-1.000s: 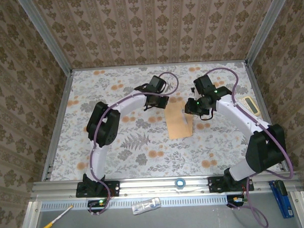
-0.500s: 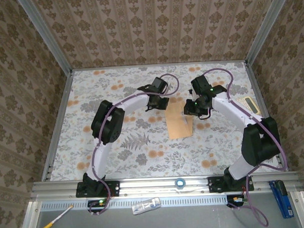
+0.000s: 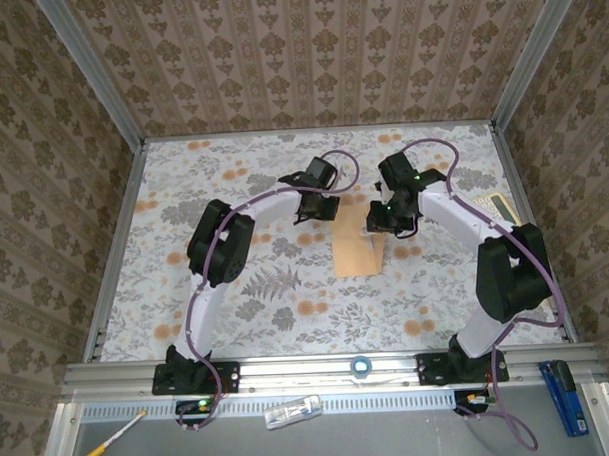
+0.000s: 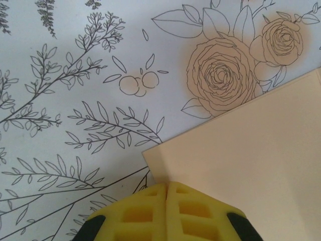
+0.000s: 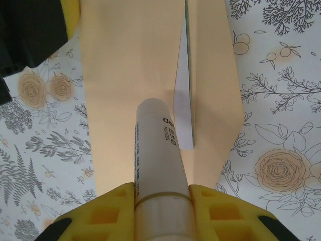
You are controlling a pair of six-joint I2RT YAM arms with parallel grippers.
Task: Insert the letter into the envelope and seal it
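The tan envelope (image 3: 357, 252) lies flat in the middle of the floral tablecloth. In the right wrist view its flap (image 5: 213, 85) stands open along the right side. A strip of the whitish letter (image 5: 183, 108) with a thin green edge shows between flap and body. My right gripper (image 5: 163, 193) is shut on a white glue stick (image 5: 155, 150), whose tip points down over the envelope (image 5: 125, 75). It hangs at the envelope's far right end (image 3: 386, 221). My left gripper (image 4: 166, 187) is shut, its yellow tips resting at the envelope's corner (image 4: 241, 150), at the far left end (image 3: 319, 203).
A pale yellow calculator (image 3: 501, 209) lies by the table's right edge. On the front rail sit a blue tape roll (image 3: 361, 366), a white tube (image 3: 293, 411), a pen (image 3: 114, 436) and a blue tool (image 3: 563, 397). Patterned walls close in three sides.
Both arms have drawn their elbows in toward the centre. The right gripper with the glue stick has come down lower over the envelope. The left gripper stays at the corner.
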